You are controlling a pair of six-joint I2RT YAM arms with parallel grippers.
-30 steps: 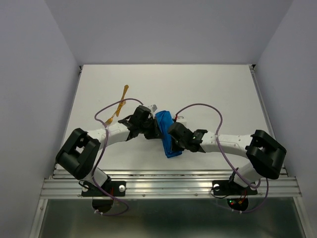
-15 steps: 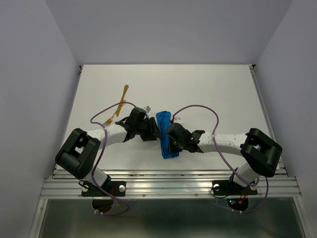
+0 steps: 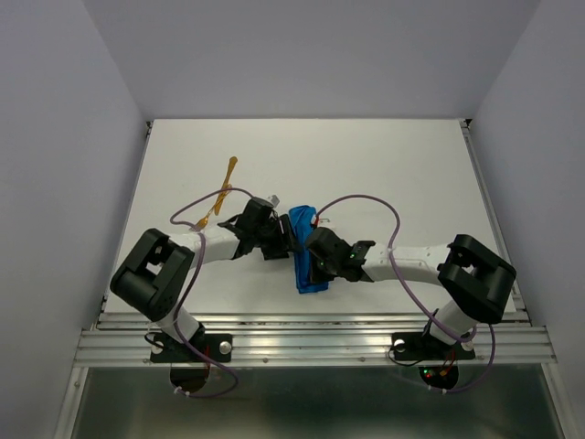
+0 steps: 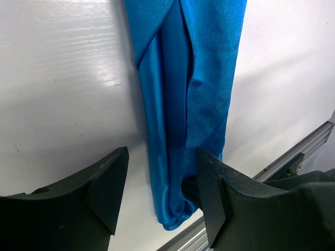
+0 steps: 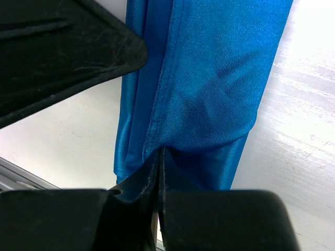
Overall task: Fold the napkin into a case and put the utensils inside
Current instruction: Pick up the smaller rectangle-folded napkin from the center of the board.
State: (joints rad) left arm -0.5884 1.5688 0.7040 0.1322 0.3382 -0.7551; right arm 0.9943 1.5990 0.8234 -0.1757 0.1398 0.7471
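Napkin (image 3: 306,256): narrow, end near table edge (image 3: 274,314) | left fingers (image 4: 104,193) released | right fingers (image 5: 131,209) pinch it

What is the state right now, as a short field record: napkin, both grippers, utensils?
napkin: folded into a narrow blue strip, lying on the table
left gripper: open, one finger over the strip, the other beside it
right gripper: shut on a fold of the napkin
utensils: on the table beyond the left arm, outside the napkin
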